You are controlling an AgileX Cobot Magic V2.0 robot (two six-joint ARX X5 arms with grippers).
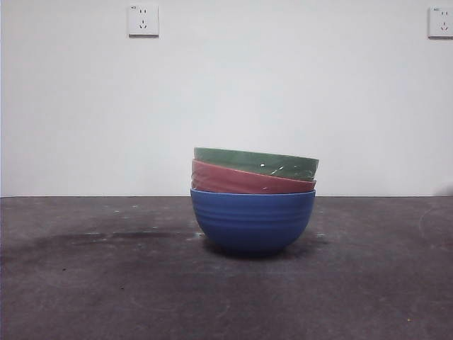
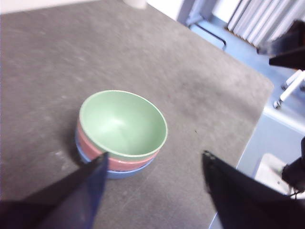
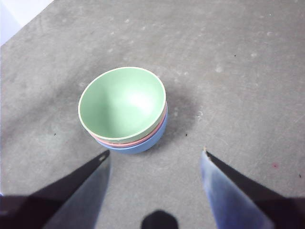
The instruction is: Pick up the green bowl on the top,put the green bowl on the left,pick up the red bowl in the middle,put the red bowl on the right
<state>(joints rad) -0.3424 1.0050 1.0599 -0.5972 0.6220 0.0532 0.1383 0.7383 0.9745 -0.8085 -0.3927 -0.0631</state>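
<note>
Your three bowls sat stacked on the gray tabletop (image 1: pixel 85 283): the green bowl (image 1: pixel 256 163) on top, tilted slightly, nested in the red bowl (image 1: pixel 241 181), which rested inside the blue bowl (image 1: pixel 252 219). In the front view the stack stood just right of centre, with one wall socket (image 1: pixel 143 20) at about 11 o'clock from it and another (image 1: pixel 440 22) at about 1 o'clock.

Your left pincer (image 2: pixel 152 164) hung above the tabletop with its jaws spread wide, holding nothing; one jaw tip overlapped the stack's side in its wrist view, though contact could not be judged. The green bowl (image 2: pixel 123 124) showed its pale, empty inside there.

Your right pincer (image 3: pixel 155 155) was likewise spread wide and empty, clear of the green bowl (image 3: pixel 123 102), which lay beyond its jaw tips.
</note>
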